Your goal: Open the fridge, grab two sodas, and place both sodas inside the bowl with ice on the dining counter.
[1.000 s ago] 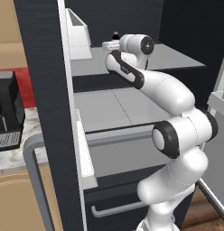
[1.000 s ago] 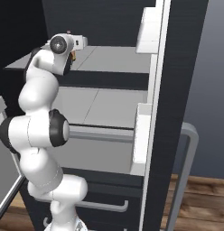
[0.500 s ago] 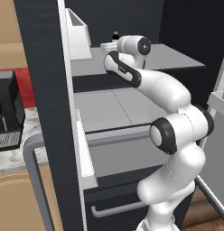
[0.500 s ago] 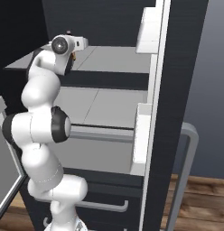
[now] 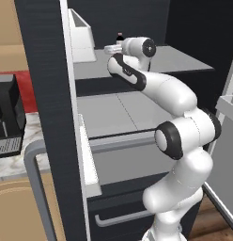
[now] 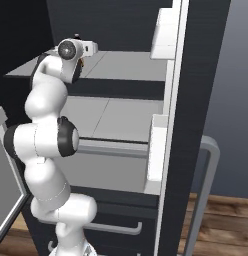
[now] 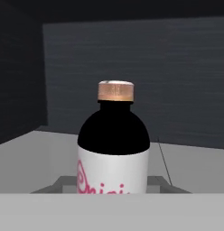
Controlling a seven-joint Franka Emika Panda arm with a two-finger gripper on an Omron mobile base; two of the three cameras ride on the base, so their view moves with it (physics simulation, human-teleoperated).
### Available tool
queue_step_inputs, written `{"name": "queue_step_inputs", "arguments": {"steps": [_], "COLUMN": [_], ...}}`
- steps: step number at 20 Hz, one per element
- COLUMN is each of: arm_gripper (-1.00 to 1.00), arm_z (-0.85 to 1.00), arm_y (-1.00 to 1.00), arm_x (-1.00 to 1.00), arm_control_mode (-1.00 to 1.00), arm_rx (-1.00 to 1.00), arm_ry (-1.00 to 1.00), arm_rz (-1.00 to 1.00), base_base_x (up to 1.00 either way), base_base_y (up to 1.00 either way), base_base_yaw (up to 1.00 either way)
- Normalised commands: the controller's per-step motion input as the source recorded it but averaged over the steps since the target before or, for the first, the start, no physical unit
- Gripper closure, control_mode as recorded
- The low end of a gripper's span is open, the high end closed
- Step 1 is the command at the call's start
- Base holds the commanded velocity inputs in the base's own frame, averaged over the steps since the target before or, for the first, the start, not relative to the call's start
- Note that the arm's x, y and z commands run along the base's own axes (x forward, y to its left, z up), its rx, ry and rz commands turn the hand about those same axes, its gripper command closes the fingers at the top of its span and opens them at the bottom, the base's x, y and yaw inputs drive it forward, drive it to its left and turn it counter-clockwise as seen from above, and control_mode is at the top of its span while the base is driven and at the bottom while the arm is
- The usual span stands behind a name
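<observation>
Dark fridge point(image 6: 206, 75) walls and grey shelves make up the background, with both doors swung wide and the white arm reaching to the upper shelf point(image 5: 184, 61) at the top centre of the left base view. At the end of the arm the hand point(image 5: 114, 48) is seen level with that shelf, and just behind it a small dark shoulder of the bottle point(image 7: 113, 144) can be made out. In the hand view the bottle stands upright at the frame's centre, with a copper-coloured cap, a black shoulder and a white label with pink lettering; its lower part is hidden at the bottom edge. The hand is judged to be clenched around the bottle's lower body, though the contact itself is hidden. The second soda, the bowl and the dining desk cannot be found in these frames. From here, the main risk is judged to be a slip: the grip seems to sit low on a smooth round body, so the bottle could tilt or twist as it is lifted. The bottle could also be knocked against the shelf lip or the door bins point(image 5: 83, 37) if the arm is drawn out too fast or too low. A marbled desk with a black machine point(image 5: 8, 117) is seen at the left edge.
</observation>
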Motion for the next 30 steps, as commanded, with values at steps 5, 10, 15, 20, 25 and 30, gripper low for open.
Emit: {"name": "queue_step_inputs", "arguments": {"steps": [5,10,15,20,25,30], "arm_gripper": [1.00,1.00,1.00,1.00,1.00,1.00], "arm_z": [-0.02,0.00,0.00,0.19,0.35,0.12], "arm_y": [0.00,0.00,0.00,0.00,-0.02,-0.03], "arm_x": [0.00,0.00,-0.07,-0.35,-0.51,-0.76], "arm_control_mode": [-1.00,-1.00,-1.00,-1.00,-1.00,-1.00], "arm_rx": [0.00,0.00,0.00,-0.01,-0.02,-0.05], "arm_ry": [0.00,0.00,0.00,0.00,0.00,0.01], "arm_rz": [0.00,0.00,0.00,0.01,0.02,0.00], "base_base_x": [0.00,0.00,0.00,0.00,0.00,0.00], "base_base_y": [0.00,0.00,0.00,0.00,0.00,0.00], "base_base_yaw": [0.00,0.00,0.00,0.00,0.00,0.00]}}
